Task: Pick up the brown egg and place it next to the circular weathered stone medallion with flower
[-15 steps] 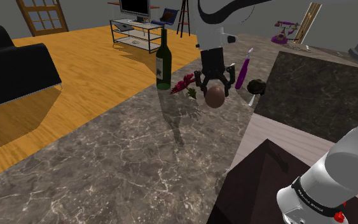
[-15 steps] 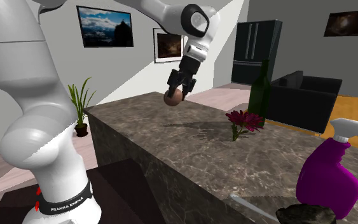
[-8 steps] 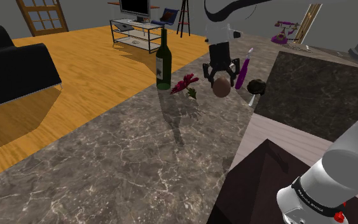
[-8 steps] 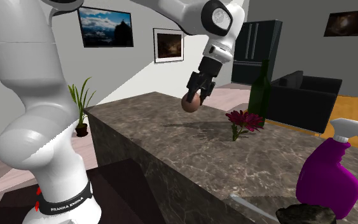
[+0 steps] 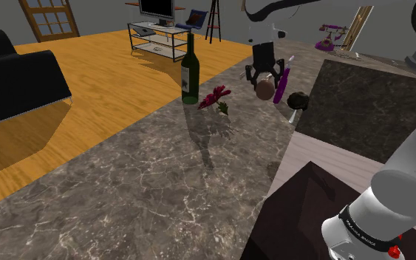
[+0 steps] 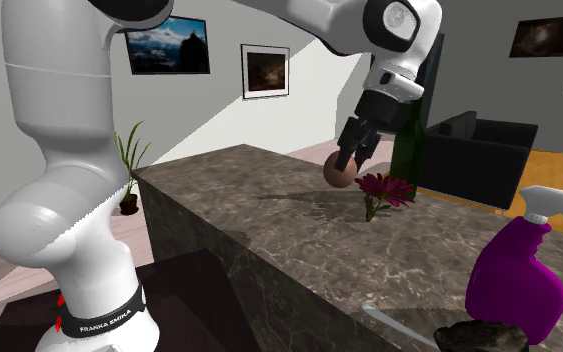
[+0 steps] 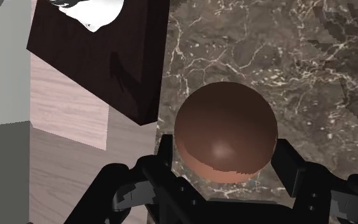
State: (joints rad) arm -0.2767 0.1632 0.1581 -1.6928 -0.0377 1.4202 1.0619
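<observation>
A brown egg (image 5: pixel 265 89) (image 6: pixel 340 171) (image 7: pixel 226 126) hangs in the air above the marble counter, clasped between the black fingers of my gripper (image 5: pixel 264 80) (image 6: pixel 347 161) (image 7: pixel 224 156), which is shut on it. In the shoulder view the egg is just left of the purple spray bottle (image 5: pixel 281 83) and a dark rough stone medallion (image 5: pixel 297 100) near the counter's far end. In the second exterior view the medallion (image 6: pixel 482 336) lies at the lower right, below the purple spray bottle (image 6: pixel 516 280), well away from the egg.
A green wine bottle (image 5: pixel 190 71) (image 6: pixel 405 140) and a red flower sprig (image 5: pixel 215 98) (image 6: pixel 382 191) stand on the marble counter (image 5: pixel 147 185) (image 6: pixel 269 215) near the egg. The dark stand (image 5: pixel 309 214) (image 7: pixel 101 51) is beside the counter. A black sofa (image 5: pixel 10 77) sits on the wooden floor.
The arm has carried the egg along the counter toward the spray bottle and medallion. The grip stays the same.
</observation>
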